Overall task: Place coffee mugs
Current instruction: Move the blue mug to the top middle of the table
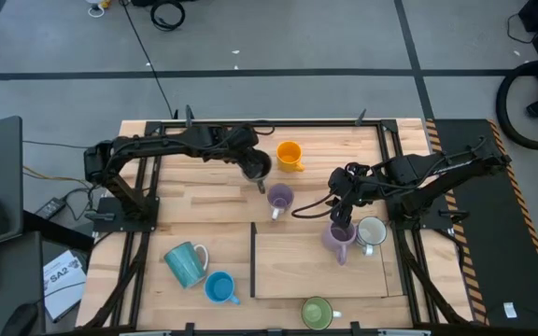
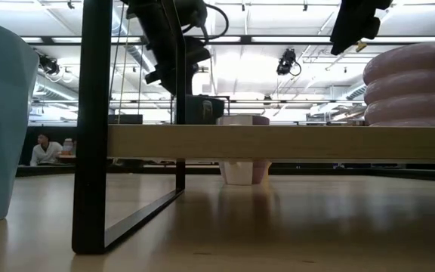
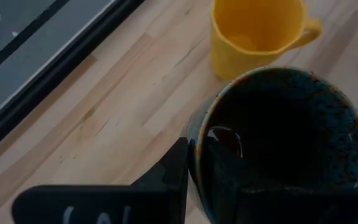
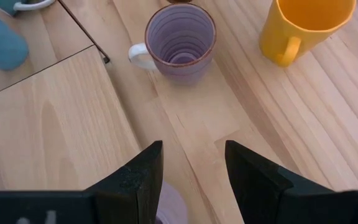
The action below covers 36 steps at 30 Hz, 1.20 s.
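My left gripper (image 1: 253, 166) is at the far middle of the table, shut on the dark teal mug (image 3: 278, 143), beside the orange mug (image 1: 289, 155). A purple mug (image 1: 279, 199) stands on the table just nearer. My right gripper (image 4: 191, 165) is open and hovers above the second purple mug (image 1: 337, 239), which stands with the white mug (image 1: 372, 231) on the raised wooden board (image 1: 306, 271). The teal mug (image 1: 186, 262), bright blue mug (image 1: 219, 287) and green mug (image 1: 317, 312) stand near the front edge. My left gripper holds the dark teal mug by its rim (image 3: 199, 134), with one finger (image 3: 225, 155) inside the mug and the other (image 3: 173, 171) outside against the wall. The fingers come from above, slanting down. The mug is upright; its base is clear of the table.
The raised board has a dark metal frame (image 2: 89, 136) on its left side. Dark rails (image 1: 250, 124) run along the table's far edge. Bare wood lies between the orange mug and the right arm, and on the board's near half.
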Each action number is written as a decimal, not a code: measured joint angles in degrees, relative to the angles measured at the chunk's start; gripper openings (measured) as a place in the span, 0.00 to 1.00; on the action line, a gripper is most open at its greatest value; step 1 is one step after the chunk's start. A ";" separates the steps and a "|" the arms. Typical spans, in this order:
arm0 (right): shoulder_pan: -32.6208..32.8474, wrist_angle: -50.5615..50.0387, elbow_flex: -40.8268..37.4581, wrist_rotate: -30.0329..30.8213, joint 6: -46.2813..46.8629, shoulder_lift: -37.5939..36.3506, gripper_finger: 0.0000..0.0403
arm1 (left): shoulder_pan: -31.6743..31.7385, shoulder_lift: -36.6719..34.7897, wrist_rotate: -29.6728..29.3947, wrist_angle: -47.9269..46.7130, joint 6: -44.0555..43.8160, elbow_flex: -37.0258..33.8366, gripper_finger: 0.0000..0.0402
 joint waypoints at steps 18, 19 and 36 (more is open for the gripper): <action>0.00 0.21 0.00 -0.03 0.01 -0.02 0.44 | 0.52 7.84 3.25 1.75 0.09 0.10 0.12; 0.00 0.29 0.00 -0.02 0.01 -0.02 0.44 | 0.70 8.05 3.65 2.02 0.09 0.13 0.12; 0.00 0.45 0.00 -0.04 0.01 -0.02 0.44 | 0.94 8.17 4.70 1.93 0.07 0.13 0.12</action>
